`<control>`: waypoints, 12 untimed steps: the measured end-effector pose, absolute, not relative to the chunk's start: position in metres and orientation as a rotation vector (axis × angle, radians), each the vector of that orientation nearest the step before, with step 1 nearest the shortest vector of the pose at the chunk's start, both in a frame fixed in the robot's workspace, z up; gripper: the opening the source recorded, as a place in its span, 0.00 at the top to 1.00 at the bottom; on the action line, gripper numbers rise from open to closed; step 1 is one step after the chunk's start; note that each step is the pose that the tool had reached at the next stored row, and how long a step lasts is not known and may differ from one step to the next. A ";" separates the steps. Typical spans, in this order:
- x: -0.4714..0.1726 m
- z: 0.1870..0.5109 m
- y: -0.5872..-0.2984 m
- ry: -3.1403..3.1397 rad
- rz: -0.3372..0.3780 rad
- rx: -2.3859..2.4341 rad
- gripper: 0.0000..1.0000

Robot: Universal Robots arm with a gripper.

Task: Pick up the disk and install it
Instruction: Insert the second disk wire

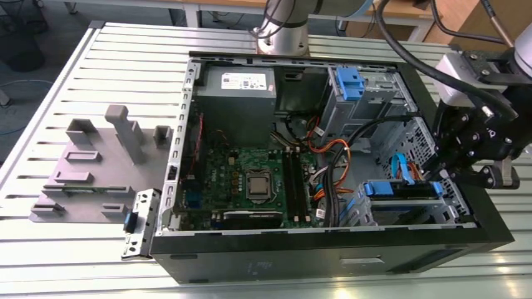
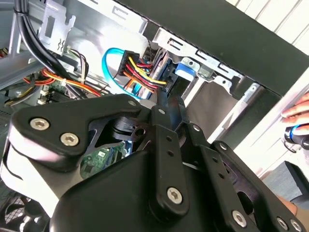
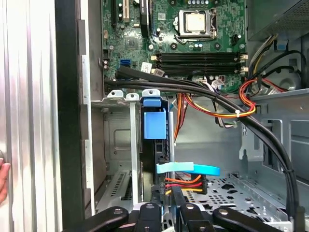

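The disk (image 1: 397, 189) sits on edge inside the lower drive cage of the open computer case (image 1: 332, 255), at the exterior view's right. Its blue rail tab (image 3: 154, 124) and dark body show in the first wrist view, and the tab (image 2: 185, 69) shows again in the second wrist view. A blue data cable (image 3: 188, 169) and red-yellow power wires (image 3: 183, 182) plug into its end. My gripper (image 1: 439, 176) hangs over that corner of the case. Its black fingers are shut together (image 2: 166, 99), with the tips (image 3: 164, 193) right at the disk's cabled end.
A grey power supply box (image 1: 237, 81) and a blue latch on a metal cage (image 1: 349, 84) sit at the case's far end. Thick black cables (image 3: 217, 104) cross above the motherboard (image 1: 249, 180). A grey fixture (image 1: 99, 162) lies on the slatted table. A person's hand (image 2: 294, 116) is beside the case.
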State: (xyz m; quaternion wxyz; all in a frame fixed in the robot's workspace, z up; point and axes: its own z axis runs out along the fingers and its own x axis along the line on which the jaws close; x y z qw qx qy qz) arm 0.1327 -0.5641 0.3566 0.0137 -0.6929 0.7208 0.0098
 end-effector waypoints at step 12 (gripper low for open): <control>0.125 0.358 -0.564 2.245 0.030 -2.158 0.76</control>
